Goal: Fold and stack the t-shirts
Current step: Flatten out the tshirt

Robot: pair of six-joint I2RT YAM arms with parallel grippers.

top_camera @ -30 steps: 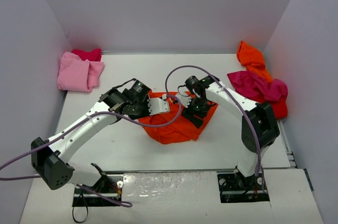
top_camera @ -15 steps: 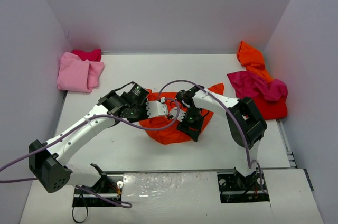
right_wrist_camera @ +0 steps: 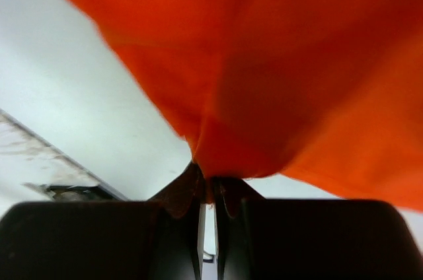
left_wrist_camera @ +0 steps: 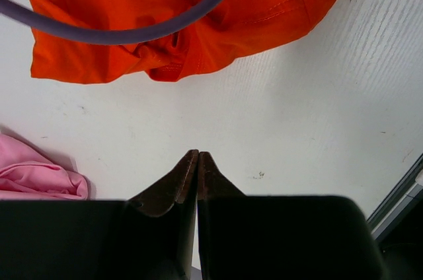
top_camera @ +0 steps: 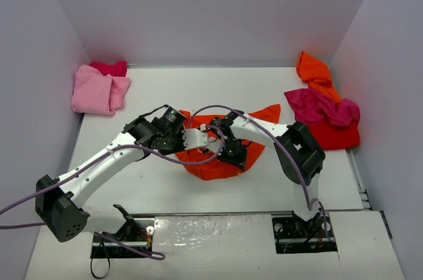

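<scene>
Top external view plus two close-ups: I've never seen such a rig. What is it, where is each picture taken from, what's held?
Two robot arms are bolted at the near edge of a white table. The wide picture looks down from above and behind them; each close-up comes from a camera on one wrist. An orange t-shirt lies crumpled in the middle, pink t-shirts sit far left, and a pile of orange, magenta and red ones far right. The right gripper is pinched shut on the orange t-shirt. The left gripper is shut and holds nothing.
</scene>
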